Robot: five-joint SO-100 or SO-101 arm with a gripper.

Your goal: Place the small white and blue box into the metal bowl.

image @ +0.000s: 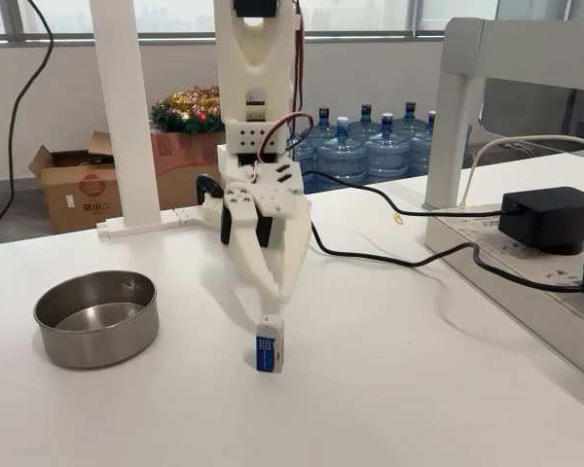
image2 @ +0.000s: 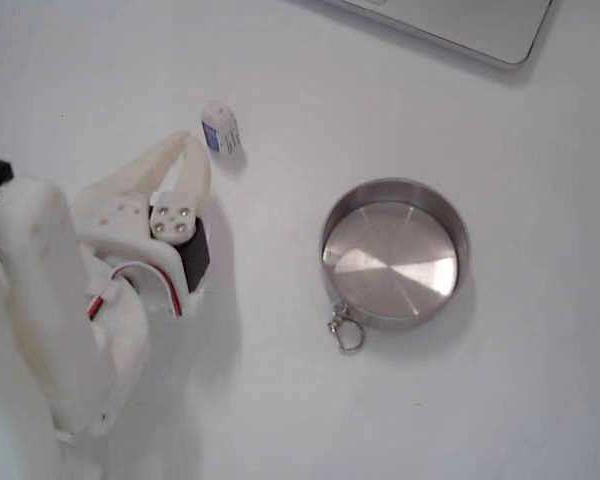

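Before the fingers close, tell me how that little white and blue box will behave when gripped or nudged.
The small white and blue box stands upright on a narrow base, so a sideways nudge would probably tip it. It looks tiny and boxy, likely light and stiff with flat sides that should pinch well. The fingers are just behind it, so a touch may topple it.

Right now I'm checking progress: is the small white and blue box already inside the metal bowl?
No. The small white and blue box stands on the table beside the empty metal bowl.

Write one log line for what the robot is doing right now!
fingers: just behind box, not gripping | box: upright on table | bowl: empty, apart from box | step: grasp not yet made
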